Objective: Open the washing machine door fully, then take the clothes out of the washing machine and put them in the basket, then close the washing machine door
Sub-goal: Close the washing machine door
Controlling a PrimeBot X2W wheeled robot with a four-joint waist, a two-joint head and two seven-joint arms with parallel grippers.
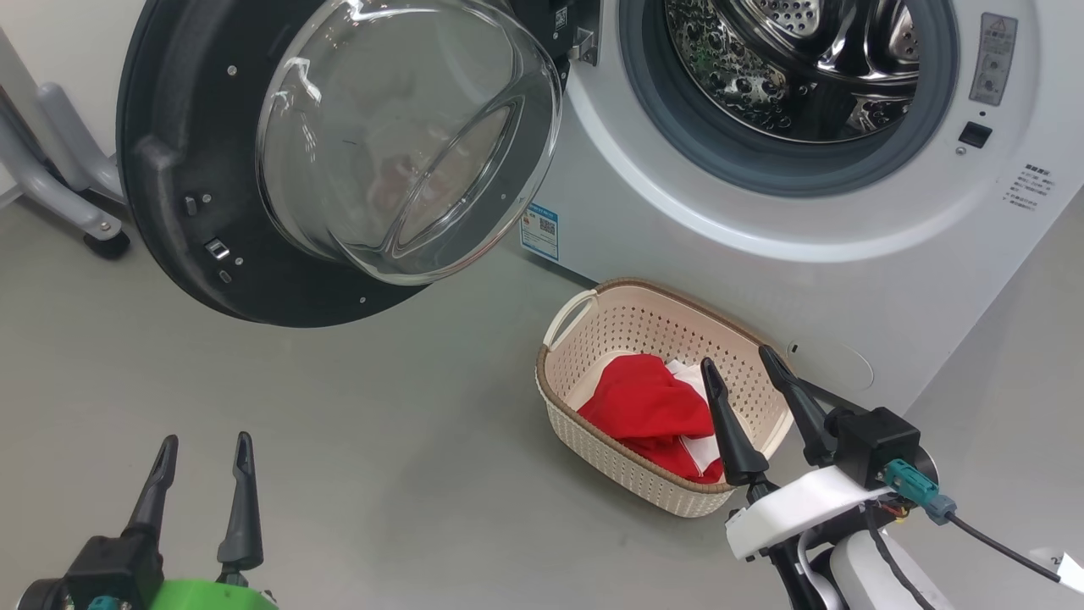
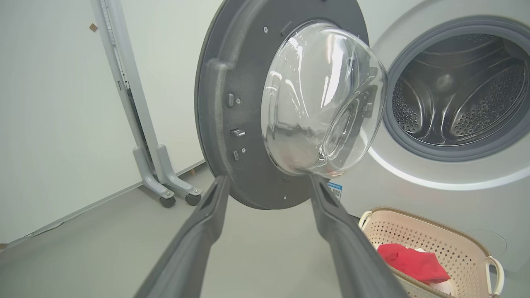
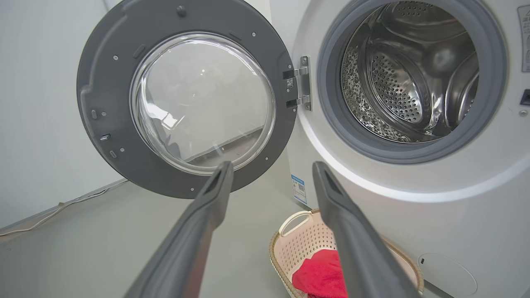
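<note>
Left pincer (image 1: pixel 207 440): both dark fingers stand spread wide, nothing between them, nothing touched; released. It hangs over bare grey floor (image 1: pixel 381 440). Ahead of its fingertips and well apart from them is the washing machine door (image 1: pixel 339 161), swung out on its hinge, inner face and bulging glass bowl turned toward this pincer. In the left wrist view the door's lower rim sits just beyond the two fingertips. Off to this pincer's left stands a grey wheeled stand (image 1: pixel 76 186) against the wall. Right pincer (image 1: pixel 737 357): fingers likewise spread to full width, empty, gripping nothing; released. Its fingers reach over the near right part of the basket (image 1: pixel 627 326), which sits on the floor just below and ahead of them, close against the front of the washing machine (image 1: pixel 762 254). Whether a fingertip grazes the basket rim cannot be told; no grip on it is seen. The clothes (image 1: pixel 648 407), red with white patches, lie heaped inside the basket, just to the left of this pincer's left finger and beneath it. Above and beyond the right pincer the machine's mouth stands open, grey gasket (image 1: pixel 669 127) ringing the steel drum (image 1: pixel 788 59); no fabric is seen in the visible part of the drum. A small blue label (image 1: pixel 539 230) sits low on the machine front, between door and basket.
</note>
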